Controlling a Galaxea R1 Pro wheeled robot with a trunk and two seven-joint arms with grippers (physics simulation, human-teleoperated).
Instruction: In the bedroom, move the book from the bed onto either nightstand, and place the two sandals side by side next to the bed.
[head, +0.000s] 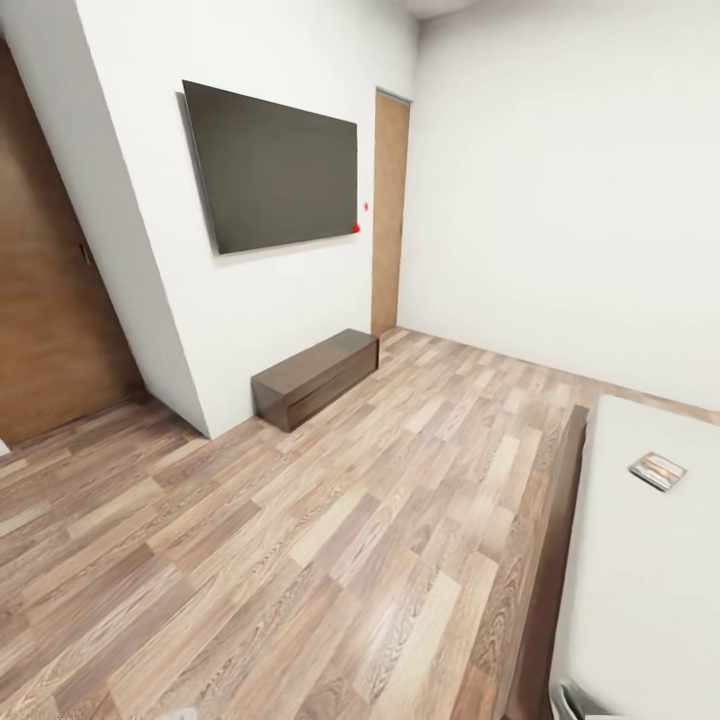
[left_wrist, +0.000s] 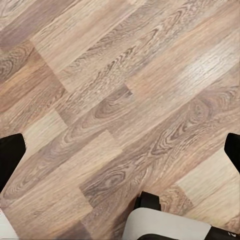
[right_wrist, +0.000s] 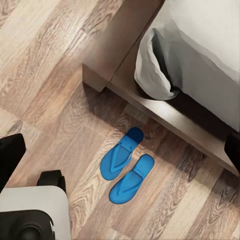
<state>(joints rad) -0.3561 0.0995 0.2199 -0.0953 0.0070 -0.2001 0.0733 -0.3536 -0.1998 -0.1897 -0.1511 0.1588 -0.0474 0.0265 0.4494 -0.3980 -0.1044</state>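
Sandals (right_wrist: 126, 165) lie paired on the floor below the right hand, beside the bed (right_wrist: 165, 112); both hands gape empty. Book (head: 657, 470) rests on the mattress, likely the next pickup.

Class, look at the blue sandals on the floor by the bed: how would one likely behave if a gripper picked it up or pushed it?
Each of the sandals looks thin and flat, so probably light and somewhat bendy. Lying flat on the wood floor, one would likely slide, not roll or tip.
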